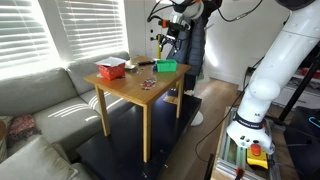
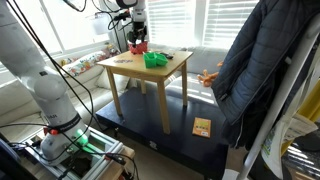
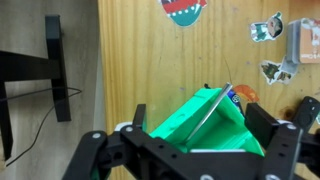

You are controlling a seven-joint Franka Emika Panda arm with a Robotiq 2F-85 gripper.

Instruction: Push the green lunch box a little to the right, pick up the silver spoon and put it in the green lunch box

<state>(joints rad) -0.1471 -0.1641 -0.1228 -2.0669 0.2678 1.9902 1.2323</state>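
The green lunch box [image 3: 205, 125] sits on the wooden table [image 3: 130, 60], right under my gripper [image 3: 200, 118] and between its two black fingers. The silver spoon [image 3: 210, 108] lies slanted inside the box, its upper end resting on the box's rim. The fingers are wide apart and touch nothing. In both exterior views the gripper [image 1: 168, 42] [image 2: 135, 32] hangs just above the green box [image 1: 166, 66] [image 2: 155, 60], which stands near one table edge.
A red and white container [image 1: 110, 69] [image 2: 138, 46] stands at the other end of the table. A round patterned disc [image 3: 182, 10] and picture stickers [image 3: 268, 30] lie on the tabletop. A dark jacket [image 2: 250, 70] hangs close by. A grey sofa [image 1: 40, 95] adjoins the table.
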